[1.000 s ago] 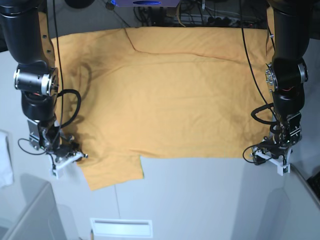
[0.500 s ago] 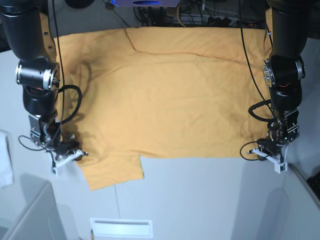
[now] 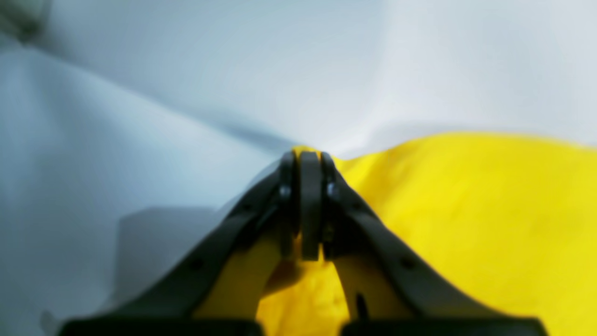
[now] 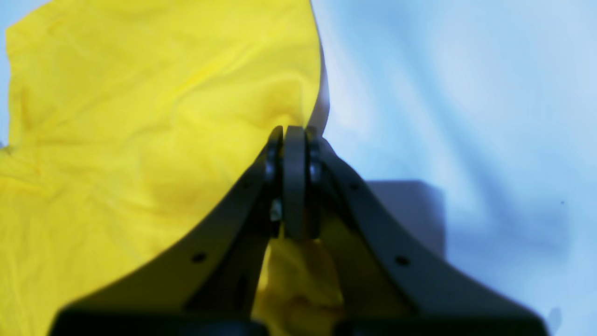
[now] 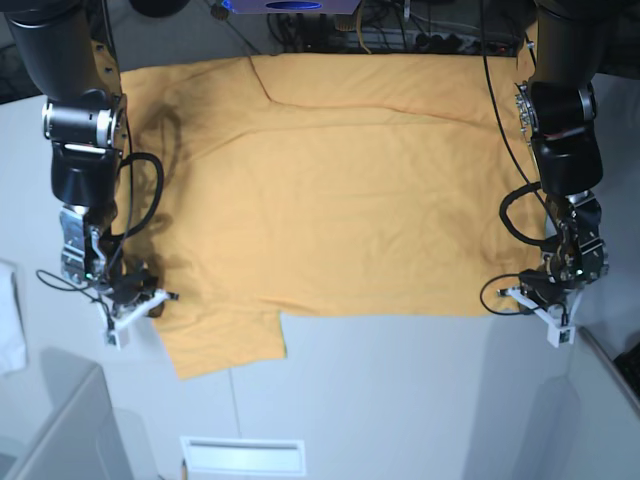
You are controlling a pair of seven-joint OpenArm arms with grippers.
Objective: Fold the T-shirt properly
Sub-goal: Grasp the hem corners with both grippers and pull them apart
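— Lying spread flat, is that the one T-shirt (image 5: pixel 330 190)?

— Yes, a single light-orange T-shirt across the pale table (image 5: pixel 400 400), its far edge up by the cables, one sleeve jutting toward the camera at the near corner on the base view's left.

— And the arms?

— Two, one at each side of the T-shirt. The left gripper (image 5: pixel 537 298) sits at the T-shirt's near corner on the base view's right, jaws pressed together on the cloth edge; its wrist view shows the left gripper (image 3: pixel 309 161) with a sliver of yellow fabric peeking out at the tips.

— The other?

— The right gripper (image 5: pixel 143 298) is at the opposite side, just beside the sleeve, jaws also clamped. Its wrist view shows the right gripper (image 4: pixel 295 135) pinching the T-shirt's edge, fabric bunched beneath it.

— Anything unclear?

— Both wrist views are blurred, so how much cloth each holds is hard to judge. A white cloth (image 5: pixel 10 320) is cut off by the frame, well apart from the T-shirt.
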